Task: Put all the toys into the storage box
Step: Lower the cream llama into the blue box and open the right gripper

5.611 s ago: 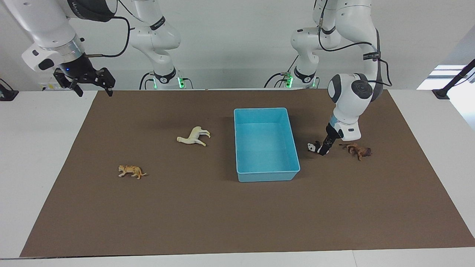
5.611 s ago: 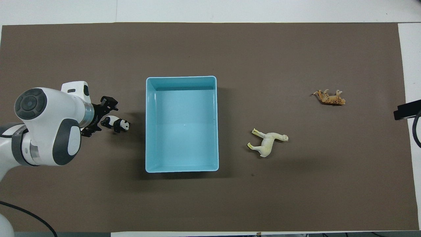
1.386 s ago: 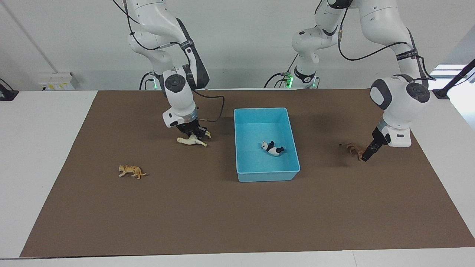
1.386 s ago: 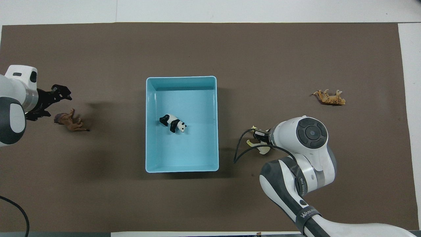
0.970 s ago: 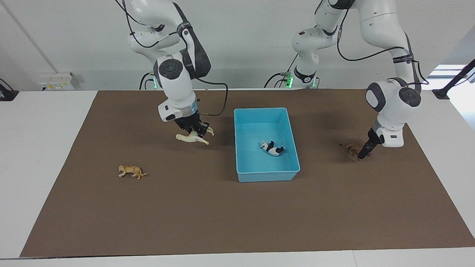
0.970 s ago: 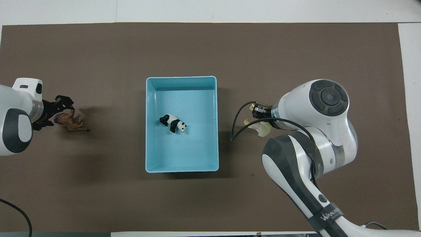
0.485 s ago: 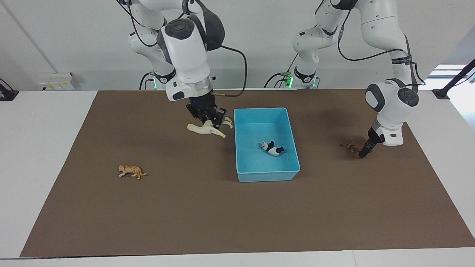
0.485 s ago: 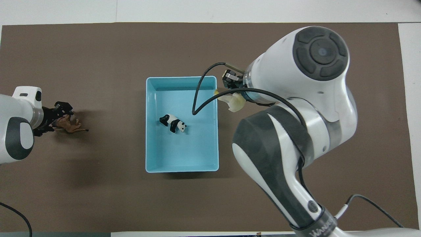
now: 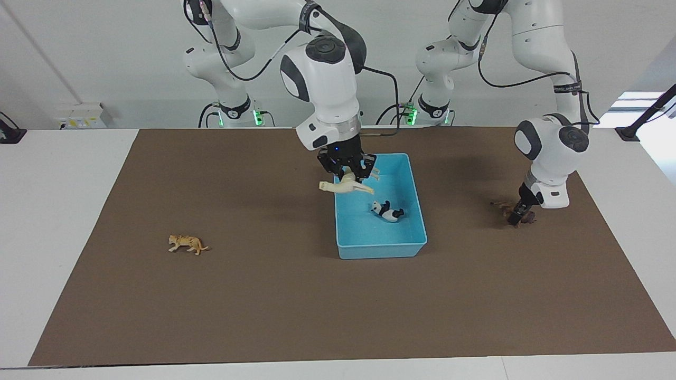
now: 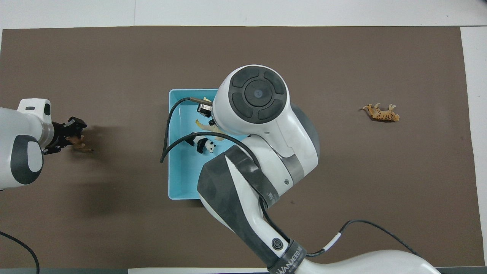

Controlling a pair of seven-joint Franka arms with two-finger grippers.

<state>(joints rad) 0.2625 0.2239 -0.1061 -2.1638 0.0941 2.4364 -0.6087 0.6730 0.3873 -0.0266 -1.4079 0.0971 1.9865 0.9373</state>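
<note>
My right gripper (image 9: 348,171) is shut on the cream llama (image 9: 343,184) and holds it in the air over the light blue storage box (image 9: 380,249), at the end farther from the robots. The llama (image 10: 203,125) shows beside the right wrist in the overhead view. The panda (image 9: 388,210) lies on its side in the box (image 10: 178,179). My left gripper (image 9: 518,215) is down at the mat with open fingers around the brown lion (image 9: 504,207), toward the left arm's end. The lion (image 10: 80,144) is half hidden by it. The striped tiger (image 9: 186,243) lies on the mat toward the right arm's end.
A brown mat (image 9: 296,306) covers the white table. The right arm's bulky wrist (image 10: 258,102) hides much of the box from above.
My right gripper lifted the llama off the mat and carried it over the box. My left gripper dropped the panda into the box earlier and has come down around the lion.
</note>
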